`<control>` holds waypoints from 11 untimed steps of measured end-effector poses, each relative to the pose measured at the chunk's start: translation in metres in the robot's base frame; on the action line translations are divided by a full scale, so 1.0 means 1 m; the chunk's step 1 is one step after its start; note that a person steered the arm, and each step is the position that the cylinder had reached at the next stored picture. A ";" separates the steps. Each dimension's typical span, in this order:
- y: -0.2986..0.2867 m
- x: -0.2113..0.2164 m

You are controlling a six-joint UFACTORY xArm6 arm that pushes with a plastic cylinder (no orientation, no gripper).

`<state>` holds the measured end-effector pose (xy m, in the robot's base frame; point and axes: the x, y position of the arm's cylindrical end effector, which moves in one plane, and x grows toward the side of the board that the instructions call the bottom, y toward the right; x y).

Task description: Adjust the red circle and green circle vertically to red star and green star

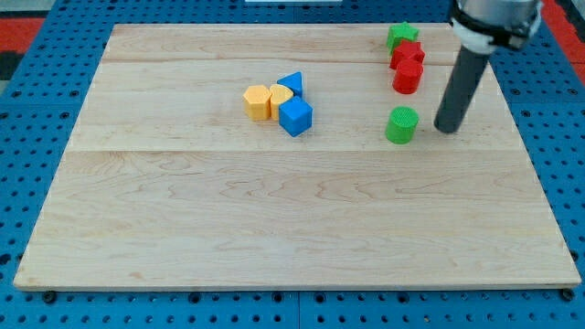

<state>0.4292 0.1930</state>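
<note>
The green star sits near the view's top right. The red star lies just below it, touching. The red circle sits right below the red star, touching it. The green circle stands apart, lower down. My tip rests on the board just to the right of the green circle, a small gap between them. The dark rod rises from it toward the view's top right.
A cluster sits at the board's upper middle: a yellow hexagon block, a yellow block, a blue triangle and a blue cube. The wooden board ends in blue pegboard all around.
</note>
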 end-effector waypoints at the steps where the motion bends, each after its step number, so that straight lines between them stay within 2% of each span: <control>1: -0.064 0.025; 2: -0.078 0.011; 3: -0.042 0.009; 4: -0.037 0.004; 6: -0.081 -0.004; 9: -0.075 -0.038; 11: -0.057 -0.038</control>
<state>0.3914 0.1358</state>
